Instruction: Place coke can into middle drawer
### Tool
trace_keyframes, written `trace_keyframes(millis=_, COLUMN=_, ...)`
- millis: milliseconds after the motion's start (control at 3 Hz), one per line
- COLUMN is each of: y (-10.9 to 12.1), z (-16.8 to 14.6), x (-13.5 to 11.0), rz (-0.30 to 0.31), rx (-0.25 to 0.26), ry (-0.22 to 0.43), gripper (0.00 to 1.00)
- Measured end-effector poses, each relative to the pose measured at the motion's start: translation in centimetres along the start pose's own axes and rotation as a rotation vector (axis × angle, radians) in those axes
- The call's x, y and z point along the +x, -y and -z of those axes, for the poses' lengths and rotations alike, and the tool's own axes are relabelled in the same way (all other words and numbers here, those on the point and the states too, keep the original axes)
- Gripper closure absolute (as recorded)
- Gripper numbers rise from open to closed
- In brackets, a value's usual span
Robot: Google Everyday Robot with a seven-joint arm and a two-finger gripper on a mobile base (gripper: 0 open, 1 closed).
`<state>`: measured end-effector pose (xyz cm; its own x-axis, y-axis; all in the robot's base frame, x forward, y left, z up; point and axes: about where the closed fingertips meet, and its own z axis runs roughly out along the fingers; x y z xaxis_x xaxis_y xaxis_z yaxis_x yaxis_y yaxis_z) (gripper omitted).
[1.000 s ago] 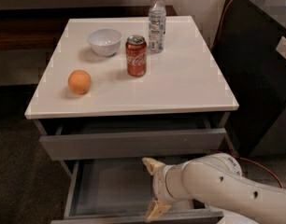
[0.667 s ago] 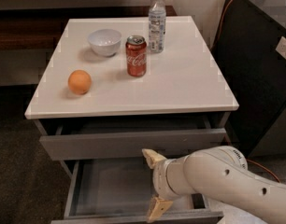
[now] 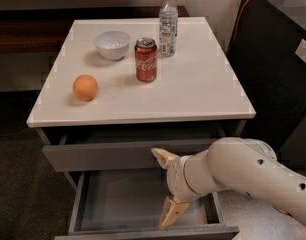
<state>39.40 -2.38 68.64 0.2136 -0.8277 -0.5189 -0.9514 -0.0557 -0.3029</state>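
1. The coke can (image 3: pixel 146 60) stands upright on the white tabletop (image 3: pixel 203 89), near its middle. It is just right of a white bowl (image 3: pixel 112 44) and just left of a clear water bottle (image 3: pixel 168 23).
2. An orange (image 3: pixel 85 87) sits near the tabletop's left edge.
3. The middle drawer (image 3: pixel 118 204) is pulled out with its grey interior showing, below the uppermost drawer front (image 3: pixel 103 157).
4. The gripper (image 3: pixel 158 188) hangs over the drawer's right half, well apart from the can. Its jaws are spread wide and hold nothing.
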Motion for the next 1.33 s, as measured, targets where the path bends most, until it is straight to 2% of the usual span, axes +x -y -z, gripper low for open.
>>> trace_keyframes(millis=333, y=0.2, z=0.4, x=-0.8, rz=0.009, rx=-0.001, ry=0.01, gripper=0.0)
trace_keyframes(millis=667, y=0.8, z=1.8, x=-3.1, rz=0.032, rx=0.001, ry=0.028, gripper=0.0)
trace_keyframes(millis=1000, y=2.4, z=4.2, x=-6.1, rz=0.057, rx=0.004, ry=0.045, gripper=0.0)
trace_keyframes(millis=1333, y=4.9, z=6.5, x=-8.3, rz=0.044, rx=0.01, ry=0.078, gripper=0.0)
